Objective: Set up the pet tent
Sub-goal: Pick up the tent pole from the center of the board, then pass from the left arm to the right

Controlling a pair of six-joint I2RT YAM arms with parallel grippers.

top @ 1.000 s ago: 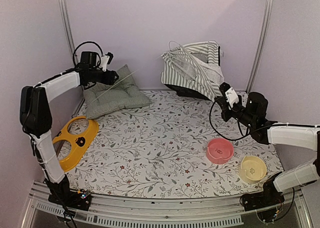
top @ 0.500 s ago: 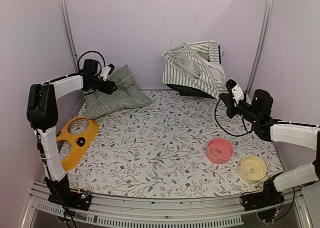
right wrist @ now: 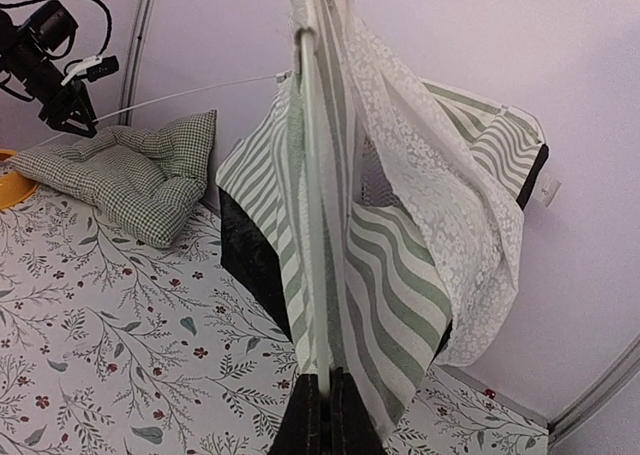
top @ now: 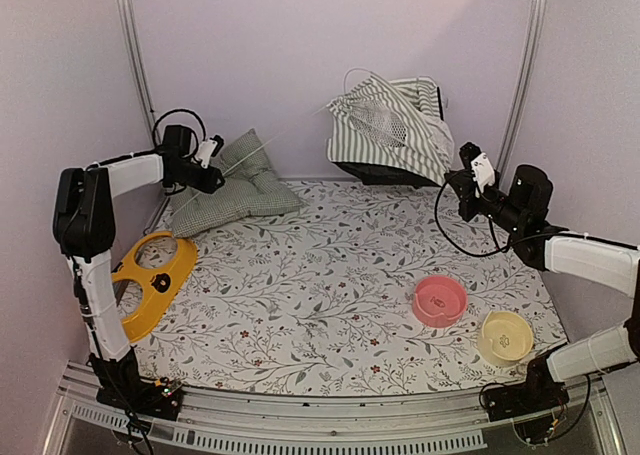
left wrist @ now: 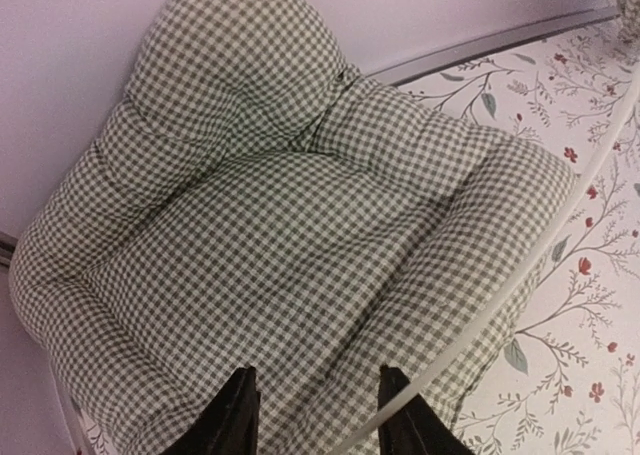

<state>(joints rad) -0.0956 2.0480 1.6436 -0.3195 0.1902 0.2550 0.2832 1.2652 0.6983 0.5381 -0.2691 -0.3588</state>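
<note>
The pet tent (top: pixel 385 135) stands bunched up at the back right of the table, against the rear wall. The right gripper (right wrist: pixel 322 380) has its fingers pressed together on the striped cloth at the tent's lower edge. One thin white pole (left wrist: pixel 500 301) reaches left from the tent across the green checked cushion (left wrist: pixel 280 225) to the left gripper (left wrist: pixel 318 375), whose fingers stand apart, with the pole lying against one of them and not pinched.
</note>
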